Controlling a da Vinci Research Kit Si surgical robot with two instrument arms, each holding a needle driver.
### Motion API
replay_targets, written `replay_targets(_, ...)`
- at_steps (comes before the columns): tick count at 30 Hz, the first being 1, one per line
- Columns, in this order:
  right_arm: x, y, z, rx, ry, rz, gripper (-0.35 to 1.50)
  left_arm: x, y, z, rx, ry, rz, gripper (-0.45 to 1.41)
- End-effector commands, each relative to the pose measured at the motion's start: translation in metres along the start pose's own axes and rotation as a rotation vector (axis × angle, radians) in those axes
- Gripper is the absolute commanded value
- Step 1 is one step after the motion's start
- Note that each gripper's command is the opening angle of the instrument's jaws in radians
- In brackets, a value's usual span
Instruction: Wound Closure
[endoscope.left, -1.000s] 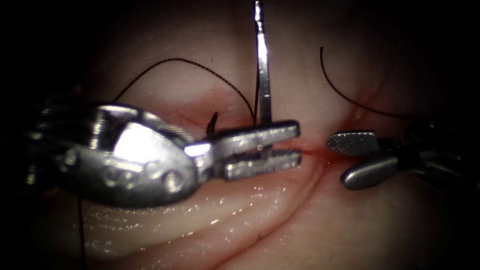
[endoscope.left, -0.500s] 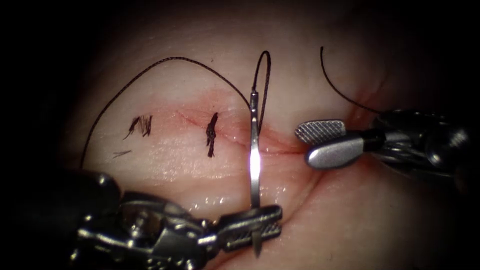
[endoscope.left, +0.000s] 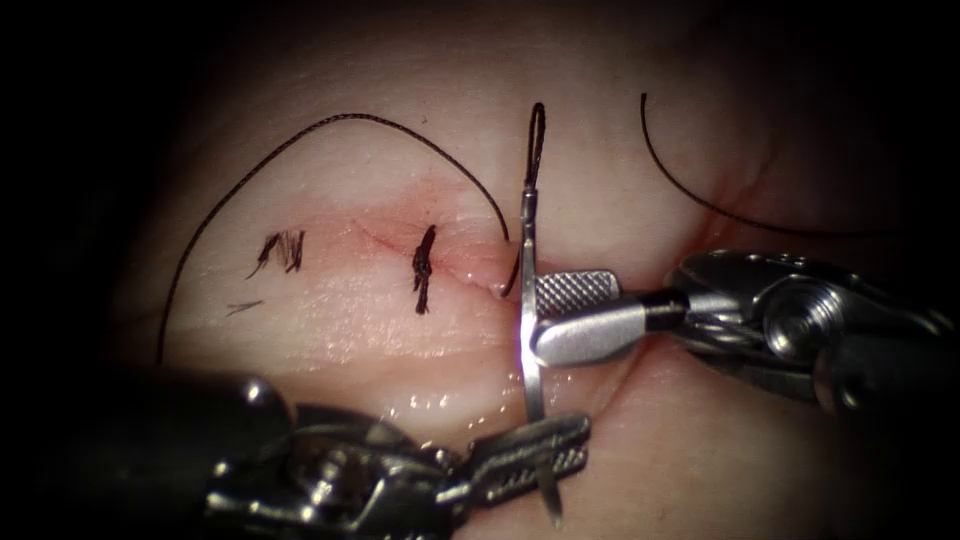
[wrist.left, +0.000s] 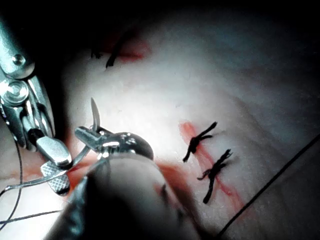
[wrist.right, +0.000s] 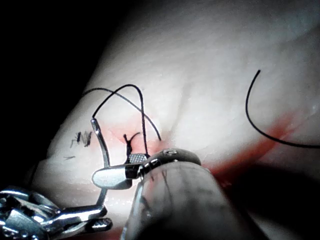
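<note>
My left tool lies low in the endoscope view, below the cut, jaws shut on the curved needle just behind its point. The needle stands clear of the tissue, its tail end rising over the cut. My right tool comes in from the right, jaws open astride the needle's middle. Thread loops from the needle's tail back down to the cut, then arcs away left. In the left wrist view the left tool holds the needle, with the right tool beside it.
A tied stitch crosses the cut to the left of the needle, and frayed cut ends lie further left. A loose strand of thread curves over the tissue at upper right. Red fluid tints the cut line.
My left tool has carried the needle from over the cut down toward the lower edge, drawing thread after it. The right tool has moved left until its open jaws reach the needle.
</note>
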Motion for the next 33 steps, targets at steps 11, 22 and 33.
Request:
replay_targets(11,0.0005,0.0,0.0021,-0.017,0.008,-0.005,1.08,0.0,0.0006,0.0009,0.004,-0.006,0.001,-0.45)
replay_targets(22,0.001,-0.0001,0.0022,-0.025,0.015,-0.046,0.98,0.0001,0.0006,0.0009,0.004,-0.006,0.0,-0.45)
replay_targets(33,0.0012,0.0005,0.0014,-0.097,0.044,-0.151,-0.35,0.0003,0.0006,0.0006,0.004,-0.007,0.0,-0.45)
